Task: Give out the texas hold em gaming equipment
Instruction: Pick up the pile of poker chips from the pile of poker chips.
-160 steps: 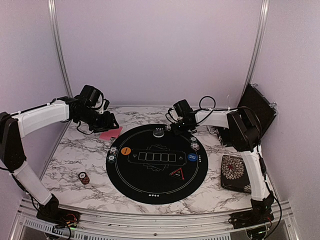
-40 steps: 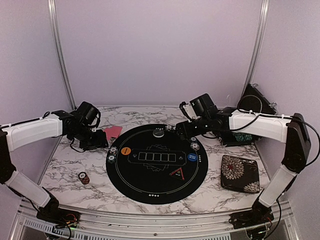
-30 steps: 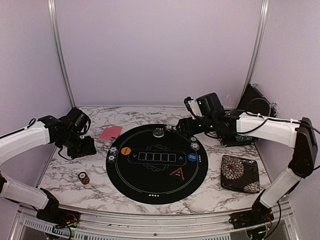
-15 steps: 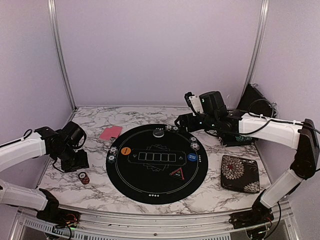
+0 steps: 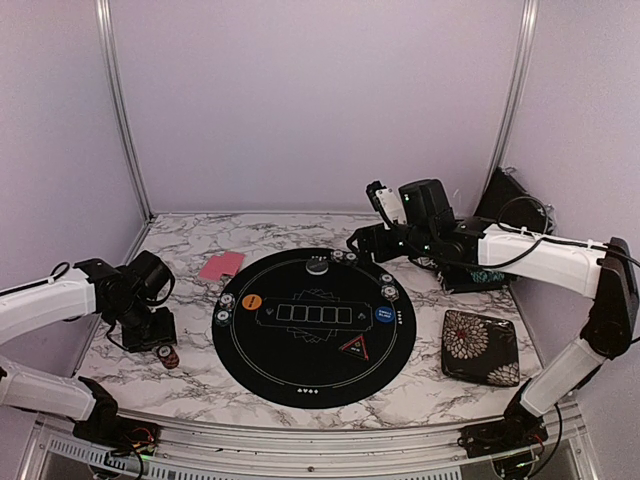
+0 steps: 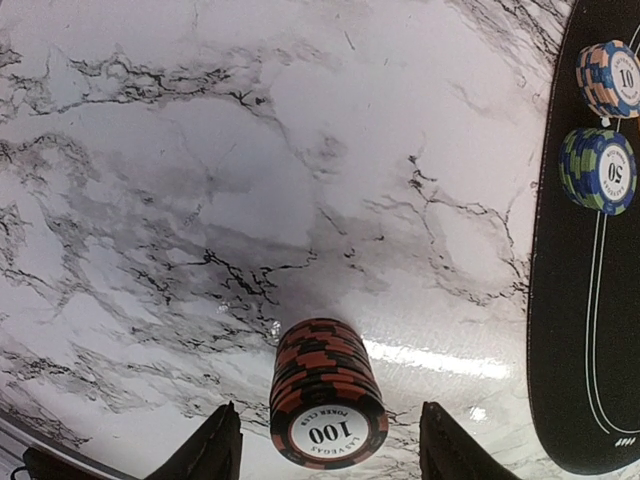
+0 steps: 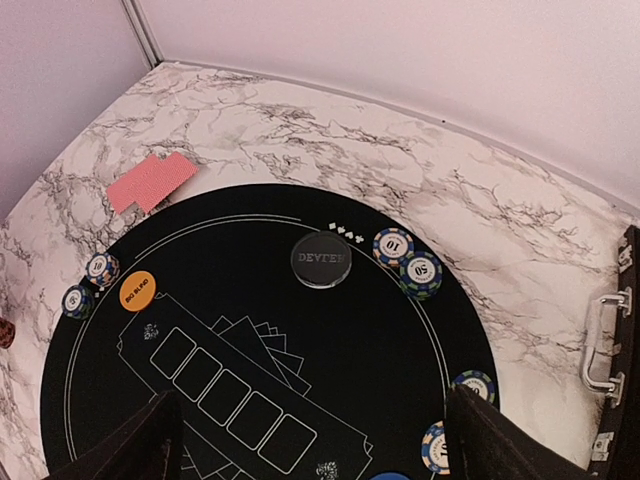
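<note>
A red-and-black chip stack [image 6: 325, 400] marked 100 stands on the marble left of the mat [image 5: 167, 356]. My left gripper [image 6: 330, 452] is open and straddles it, with a gap on each side [image 5: 160, 342]. My right gripper [image 7: 320, 440] hangs open and holds nothing above the mat's far edge [image 5: 363, 242]. Pink-backed cards [image 5: 221, 265] lie on the marble at the back left [image 7: 150, 180]. On the mat sit the dealer button [image 7: 321, 259], orange button [image 7: 137, 290], blue button [image 5: 384, 316], triangle marker [image 5: 356, 347] and pairs of striped chip stacks [image 7: 421, 272] [image 6: 600, 170].
The round black mat [image 5: 300, 372] fills the middle of the table. A floral-patterned case [image 5: 480, 346] lies to its right. A dark open case [image 5: 508, 198] leans at the back right corner. Metal frame posts [image 5: 118, 110] stand at the walls.
My left arm has swung back from beside the pink cards toward the near left and come down over the red chip stack. My right gripper has drawn back and risen a little.
</note>
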Robot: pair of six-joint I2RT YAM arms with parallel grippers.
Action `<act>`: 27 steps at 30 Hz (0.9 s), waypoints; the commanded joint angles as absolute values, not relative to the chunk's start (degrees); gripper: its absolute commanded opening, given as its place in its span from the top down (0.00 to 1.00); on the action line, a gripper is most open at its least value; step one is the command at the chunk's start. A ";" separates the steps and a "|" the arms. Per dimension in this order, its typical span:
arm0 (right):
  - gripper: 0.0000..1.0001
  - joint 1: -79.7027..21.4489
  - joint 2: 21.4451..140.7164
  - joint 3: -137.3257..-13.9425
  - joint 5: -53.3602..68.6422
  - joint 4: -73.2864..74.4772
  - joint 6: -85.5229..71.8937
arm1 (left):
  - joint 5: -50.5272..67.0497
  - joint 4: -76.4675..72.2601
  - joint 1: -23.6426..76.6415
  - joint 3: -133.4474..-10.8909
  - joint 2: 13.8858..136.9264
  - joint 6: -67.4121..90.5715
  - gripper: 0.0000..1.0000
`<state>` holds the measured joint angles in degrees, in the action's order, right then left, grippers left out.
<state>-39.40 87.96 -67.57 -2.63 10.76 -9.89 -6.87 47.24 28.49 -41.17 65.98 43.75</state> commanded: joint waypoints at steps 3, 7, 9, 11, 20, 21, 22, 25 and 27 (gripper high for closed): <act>0.13 -39.65 88.06 -70.02 -2.20 10.50 -8.89 | -5.92 49.08 28.96 -40.51 67.56 43.29 0.38; 0.13 -39.70 88.07 -70.05 -2.20 10.39 -8.79 | -5.61 49.04 29.34 -40.56 68.56 43.01 0.38; 0.13 -39.72 88.12 -70.11 -2.29 10.38 -8.74 | -5.41 49.02 29.59 -40.63 68.96 42.90 0.38; 0.13 -39.65 88.07 -70.07 -2.44 10.38 -8.70 | -5.44 49.05 29.70 -40.63 69.16 42.82 0.38; 0.13 -39.71 87.98 -69.74 -2.43 10.51 -8.61 | -5.86 49.04 29.96 -40.17 69.52 43.05 0.39; 0.13 -39.68 87.98 -69.85 -2.38 10.60 -8.61 | -5.88 49.09 30.04 -40.17 69.60 43.06 0.39; 0.13 -39.70 87.98 -69.87 -2.37 10.58 -8.64 | -6.01 49.05 30.06 -40.17 69.73 43.07 0.39; 0.13 -39.70 87.98 -69.87 -2.32 10.48 -8.61 | -6.07 48.94 30.14 -40.32 70.08 43.11 0.40; 0.13 -39.67 87.98 -69.91 -2.40 10.56 -8.60 | -6.16 48.87 30.22 -40.33 70.22 43.16 0.41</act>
